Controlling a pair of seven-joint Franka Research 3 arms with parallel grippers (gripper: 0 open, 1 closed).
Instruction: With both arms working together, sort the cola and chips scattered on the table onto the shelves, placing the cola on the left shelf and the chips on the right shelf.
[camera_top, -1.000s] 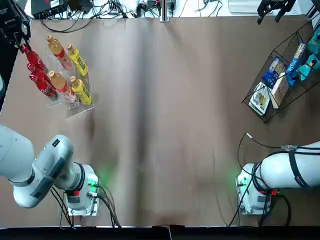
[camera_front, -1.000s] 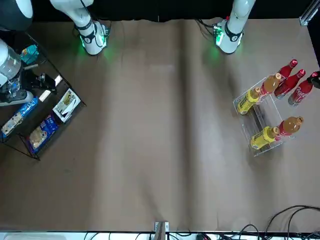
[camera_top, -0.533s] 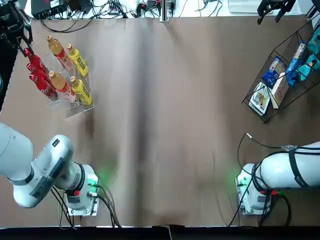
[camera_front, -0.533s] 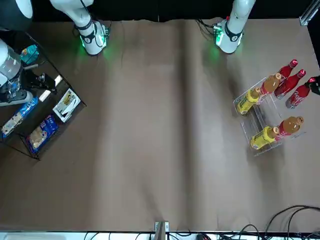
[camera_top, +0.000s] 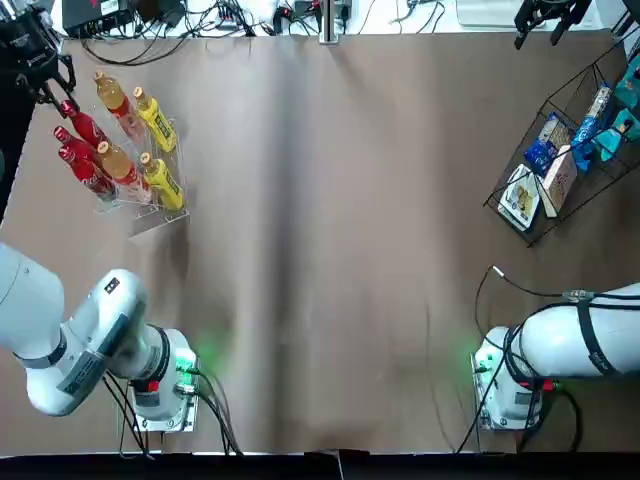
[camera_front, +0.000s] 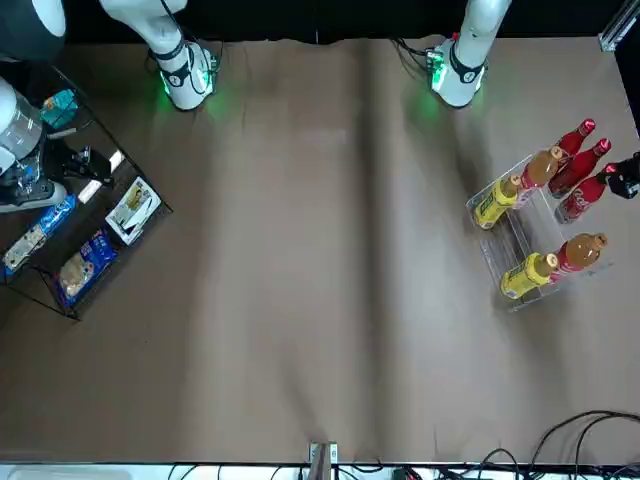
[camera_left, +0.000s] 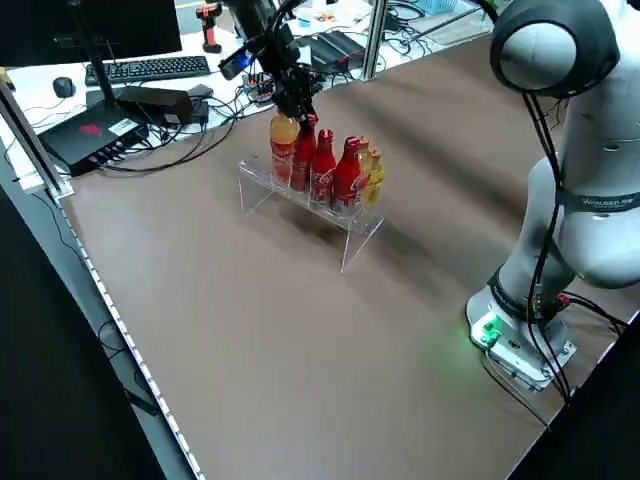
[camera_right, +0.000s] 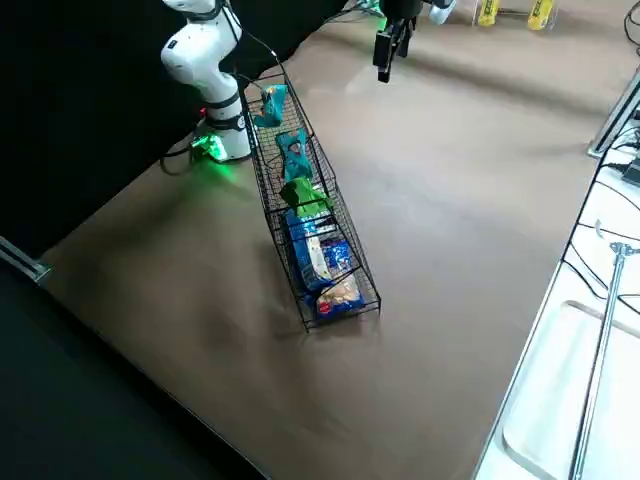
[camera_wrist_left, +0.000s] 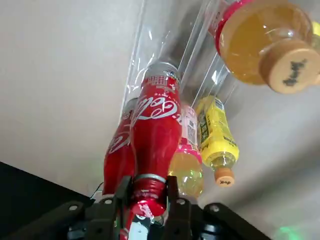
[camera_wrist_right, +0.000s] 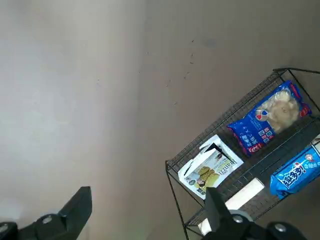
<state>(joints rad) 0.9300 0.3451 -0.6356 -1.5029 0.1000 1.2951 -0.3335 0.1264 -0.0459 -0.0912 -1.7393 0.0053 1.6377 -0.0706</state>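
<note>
You see three red cola bottles (camera_top: 80, 150) leaning side by side on the clear left shelf (camera_top: 150, 215), the farthest one (camera_wrist_left: 156, 145) gripped at its red cap; one green and two teal chips packets (camera_right: 290, 160) sit in the black wire right shelf (camera_right: 345, 255)

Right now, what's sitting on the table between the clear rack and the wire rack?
Nothing: the top view shows only bare brown table between the left shelf and the right shelf.
</note>
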